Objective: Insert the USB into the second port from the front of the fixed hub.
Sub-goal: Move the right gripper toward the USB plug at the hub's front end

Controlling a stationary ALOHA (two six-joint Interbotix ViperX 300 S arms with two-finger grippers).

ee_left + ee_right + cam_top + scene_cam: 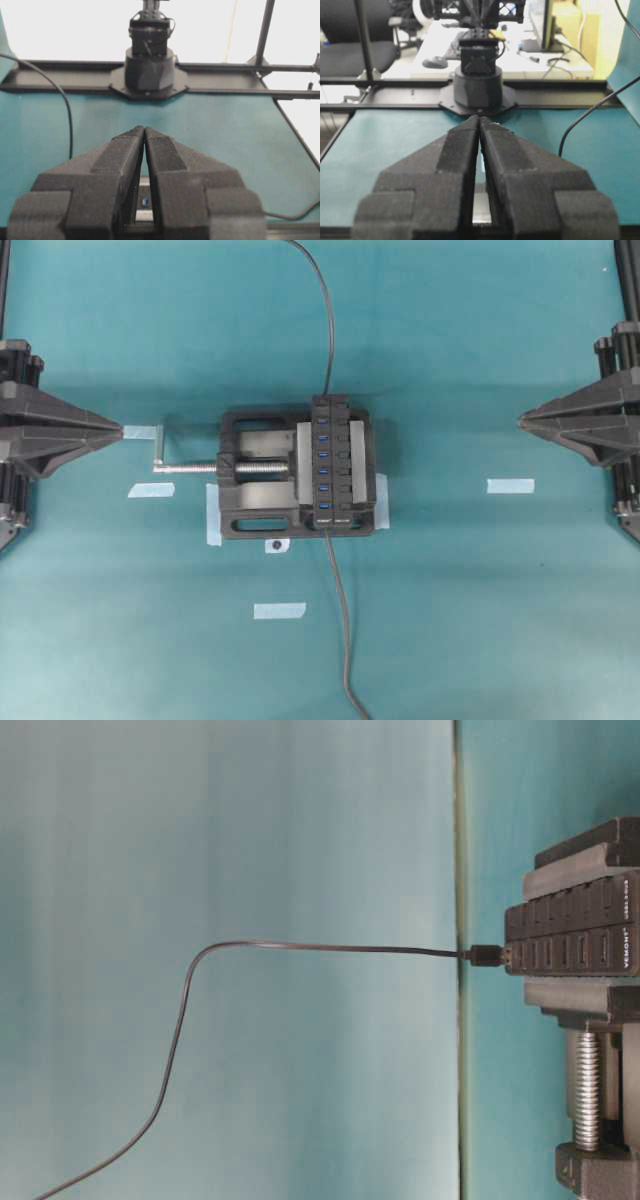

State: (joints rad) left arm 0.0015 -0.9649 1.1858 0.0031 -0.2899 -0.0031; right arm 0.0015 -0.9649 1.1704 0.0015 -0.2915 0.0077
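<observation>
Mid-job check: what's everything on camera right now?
mat: 1, teal, covers the table
vise: 1, black with a silver screw, centre of the mat
hub: 1, black with blue ports, clamped in the vise
cables: 2, dark grey, one running off each end of the hub
tape: 6 pieces, light blue, four loose on the mat, two at the vise's edges
sticker: 1, white with a black dot, in front of the vise
left gripper: 1, black, left edge, jaws shut
right gripper: 1, black, right edge, jaws shut

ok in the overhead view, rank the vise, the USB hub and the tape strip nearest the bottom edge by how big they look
1. vise, widest by far.
2. USB hub, a long narrow bar clamped in the vise.
3. tape strip, smallest.
All three lie on the table at similar distance, so nearness hardly skews the order.
</observation>
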